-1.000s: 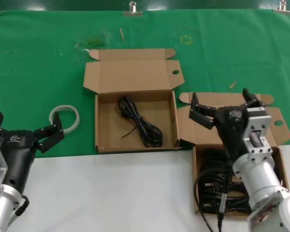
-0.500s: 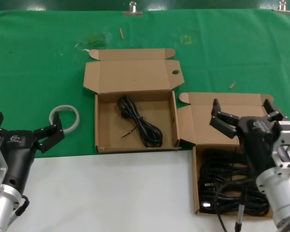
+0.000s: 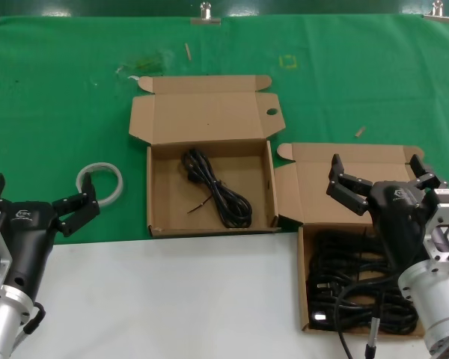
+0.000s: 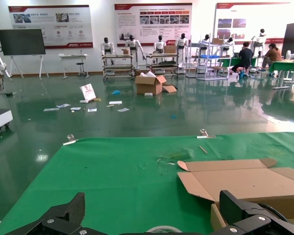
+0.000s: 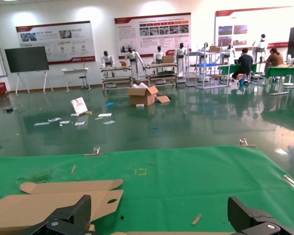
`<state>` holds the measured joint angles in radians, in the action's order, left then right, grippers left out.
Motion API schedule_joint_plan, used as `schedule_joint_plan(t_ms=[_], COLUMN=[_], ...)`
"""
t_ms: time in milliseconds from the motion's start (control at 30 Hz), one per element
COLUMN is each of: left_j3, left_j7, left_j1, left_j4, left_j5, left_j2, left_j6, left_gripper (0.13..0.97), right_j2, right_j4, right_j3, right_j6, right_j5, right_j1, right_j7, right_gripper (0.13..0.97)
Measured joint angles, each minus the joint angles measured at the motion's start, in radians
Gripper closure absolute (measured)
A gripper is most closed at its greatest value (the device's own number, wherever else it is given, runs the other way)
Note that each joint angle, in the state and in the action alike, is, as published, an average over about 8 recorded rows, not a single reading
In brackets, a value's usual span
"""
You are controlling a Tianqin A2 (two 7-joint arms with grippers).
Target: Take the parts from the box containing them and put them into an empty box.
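The right gripper [image 3: 380,179] hangs over the far edge of the full box [image 3: 308,295] on the right, with its fingers spread wide and holding nothing. A tangled pile of black power cords [image 3: 355,288] lies in that box; I cannot count them. I think it is done moving one, so next it must stay still. The left gripper [image 3: 36,203] waits, spread open, near the white tape ring [image 3: 100,182]. There are two boxes. The other box [image 3: 156,224], in the middle, holds one cord [image 3: 218,191].
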<state>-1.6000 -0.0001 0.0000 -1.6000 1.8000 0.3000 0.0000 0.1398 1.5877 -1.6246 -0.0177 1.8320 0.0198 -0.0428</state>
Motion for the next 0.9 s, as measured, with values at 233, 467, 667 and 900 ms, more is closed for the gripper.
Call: schedule_joint_plan(t_ms=[233, 467, 667, 900], left_j3=[0.000, 0.000, 0.000, 0.000], left_j7=[0.000, 0.000, 0.000, 0.000], left_j1=[0.000, 0.000, 0.000, 0.000], left_j4=[0.000, 0.000, 0.000, 0.000], left_j5=[0.000, 0.000, 0.000, 0.000], left_j2=[0.000, 0.000, 0.000, 0.000], left_j6=[0.000, 0.000, 0.000, 0.000], left_gripper=[0.132, 0.132, 0.132, 0.132], right_j2=[0.000, 0.000, 0.000, 0.000], right_j4=[0.000, 0.000, 0.000, 0.000], right_j3=[0.000, 0.000, 0.000, 0.000], right_j6=[0.000, 0.000, 0.000, 0.000], right_j5=[0.000, 0.000, 0.000, 0.000], right_j1=[0.000, 0.000, 0.000, 0.000], right_j7=[0.000, 0.000, 0.000, 0.000], right_gripper=[0.129, 0.129, 0.129, 0.129])
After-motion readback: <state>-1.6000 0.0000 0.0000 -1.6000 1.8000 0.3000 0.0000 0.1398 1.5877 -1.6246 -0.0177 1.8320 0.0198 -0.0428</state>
